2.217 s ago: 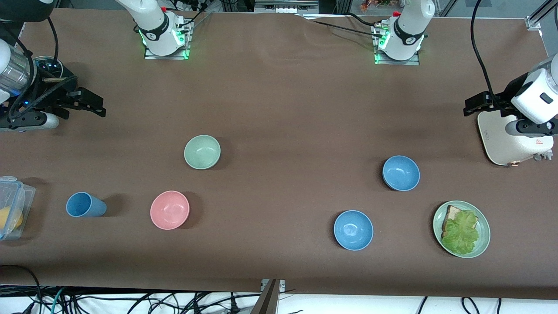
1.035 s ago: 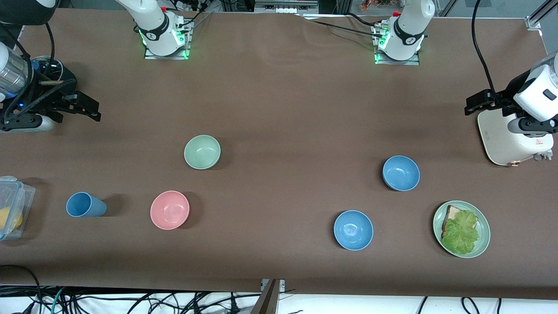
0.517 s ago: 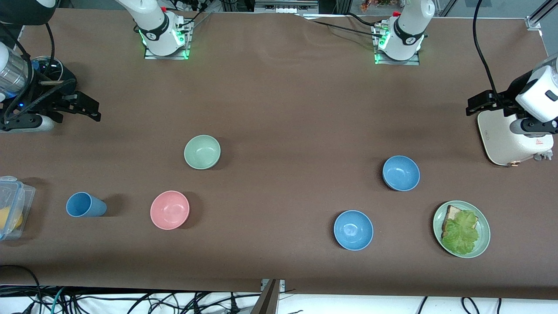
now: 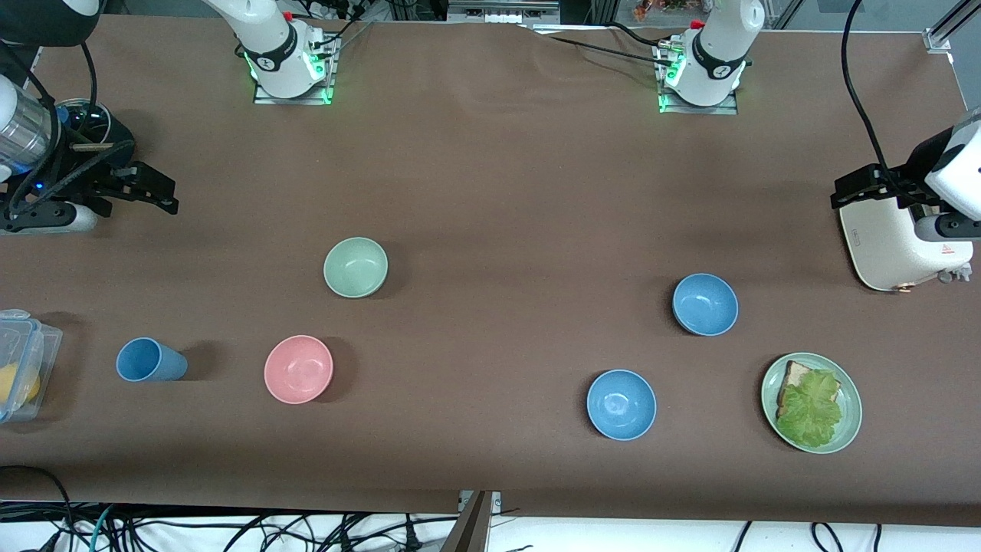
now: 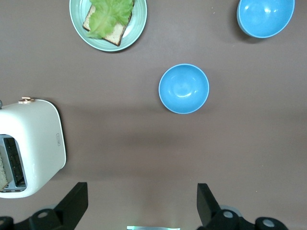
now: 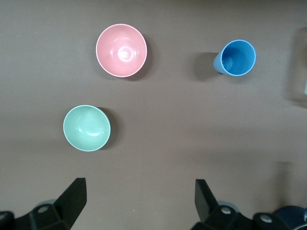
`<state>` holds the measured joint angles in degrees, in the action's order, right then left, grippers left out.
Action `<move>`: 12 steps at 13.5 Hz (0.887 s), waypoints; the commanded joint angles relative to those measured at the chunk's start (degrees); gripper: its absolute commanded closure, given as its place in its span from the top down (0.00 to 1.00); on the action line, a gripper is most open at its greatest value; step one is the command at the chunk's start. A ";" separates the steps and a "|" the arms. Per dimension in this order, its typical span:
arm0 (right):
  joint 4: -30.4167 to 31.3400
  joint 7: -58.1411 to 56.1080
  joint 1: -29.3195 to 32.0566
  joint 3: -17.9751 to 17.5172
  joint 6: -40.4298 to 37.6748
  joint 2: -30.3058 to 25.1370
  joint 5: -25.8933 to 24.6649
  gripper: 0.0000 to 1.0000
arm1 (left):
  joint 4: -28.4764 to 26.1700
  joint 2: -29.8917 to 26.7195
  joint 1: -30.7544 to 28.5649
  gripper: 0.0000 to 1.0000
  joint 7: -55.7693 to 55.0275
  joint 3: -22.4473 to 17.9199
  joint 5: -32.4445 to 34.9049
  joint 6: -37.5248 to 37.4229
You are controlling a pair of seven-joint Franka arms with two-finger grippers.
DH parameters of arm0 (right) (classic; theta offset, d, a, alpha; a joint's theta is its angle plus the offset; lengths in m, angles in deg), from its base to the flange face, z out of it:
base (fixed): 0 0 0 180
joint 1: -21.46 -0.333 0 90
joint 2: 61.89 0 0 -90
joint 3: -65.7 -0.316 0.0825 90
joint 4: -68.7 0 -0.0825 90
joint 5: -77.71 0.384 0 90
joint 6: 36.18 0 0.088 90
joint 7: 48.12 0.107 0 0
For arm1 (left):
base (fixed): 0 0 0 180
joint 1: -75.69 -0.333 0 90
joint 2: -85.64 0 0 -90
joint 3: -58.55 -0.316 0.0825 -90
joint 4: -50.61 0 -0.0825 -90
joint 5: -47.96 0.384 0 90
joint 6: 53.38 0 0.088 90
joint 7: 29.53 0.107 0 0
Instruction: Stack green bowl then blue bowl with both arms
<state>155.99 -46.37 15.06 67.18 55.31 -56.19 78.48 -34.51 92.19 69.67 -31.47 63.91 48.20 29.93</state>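
The pale green bowl [image 4: 355, 267] [image 6: 87, 128] sits upright toward the right arm's end of the table. The dusty blue bowl [image 4: 705, 303] [image 5: 183, 88] rests toward the left arm's end. Both are empty and untouched. My right gripper [image 4: 157, 192] [image 6: 140, 189] hovers open over bare table at its end, well apart from the green bowl. Held high by the toaster's edge, my left gripper [image 4: 847, 192] [image 5: 142, 191] is open too, with nothing between its fingers.
A glossier blue bowl [image 4: 621, 404] and a green plate [image 4: 847, 429] with bread and lettuce lie nearer the front camera. A white toaster [image 4: 893, 249] stands at the left arm's end. A pink bowl [image 4: 298, 369], blue cup [image 4: 149, 360] and clear box [image 4: 23, 360] lie toward the right arm's end.
My left gripper has drifted a little outward toward its end of the table, over the toaster. The right gripper has barely shifted. No bowl has moved.
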 commanded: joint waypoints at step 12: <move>1.21 -4.22 -2.13 -0.86 -1.75 0.98 0.55 1.00 | 1.98 1.45 -0.22 1.00 -0.53 0.27 0.91 -1.23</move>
<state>156.20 -49.72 12.98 66.43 53.91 -54.95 78.52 -34.38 92.89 69.65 -31.52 63.90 48.20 29.84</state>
